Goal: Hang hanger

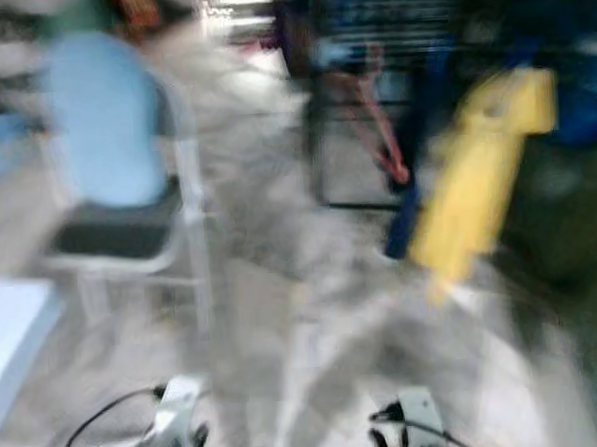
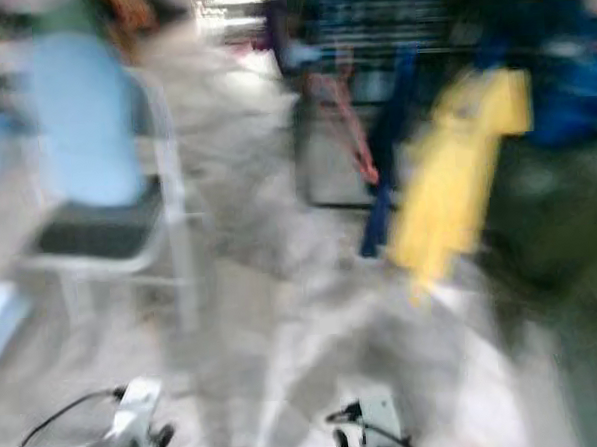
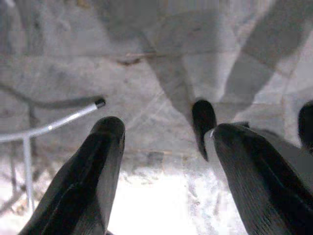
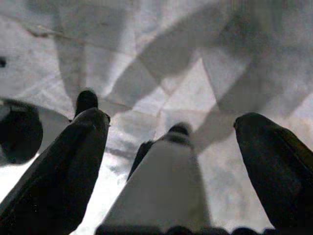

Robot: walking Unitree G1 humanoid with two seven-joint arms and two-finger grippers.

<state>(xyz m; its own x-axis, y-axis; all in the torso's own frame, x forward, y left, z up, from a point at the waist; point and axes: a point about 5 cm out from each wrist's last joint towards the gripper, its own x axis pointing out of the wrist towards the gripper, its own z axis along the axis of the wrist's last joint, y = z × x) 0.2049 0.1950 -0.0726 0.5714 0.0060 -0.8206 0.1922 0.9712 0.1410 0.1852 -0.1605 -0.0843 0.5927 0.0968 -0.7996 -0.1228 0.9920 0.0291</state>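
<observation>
A pale, mottled stone-like floor (image 1: 313, 313) runs across a cluttered room, everything in the head views smeared by blur. On the robot's left stands a chair (image 1: 129, 232) with a thin white metal frame, a dark flat seat and a light blue garment (image 1: 103, 119) draped over its back. A white slab-like edge (image 1: 9, 329) juts in at the lower left.

Ahead and to the right, a dark clothes rack (image 1: 389, 38) carries hanging clothes: a yellow garment (image 1: 476, 174) hangs lowest and foremost, a blue strip (image 2: 385, 159) beside it, and blue fabric (image 1: 582, 98) further right. A reddish, thin, looped shape that may be the hanger (image 1: 379, 129) hangs at the rack's left side; the blur forbids certainty. Open floor lies between the robot and the rack.

Both arms hang low at the bottom edge. The left wrist view shows the left gripper (image 3: 164, 147) with its smooth black fingers spread apart, nothing between them, above the floor and a white table leg (image 3: 54, 125). The right wrist view shows the right gripper (image 4: 171, 142) likewise spread wide and holding nothing, a pale leg of the robot (image 4: 164, 186) below it.
</observation>
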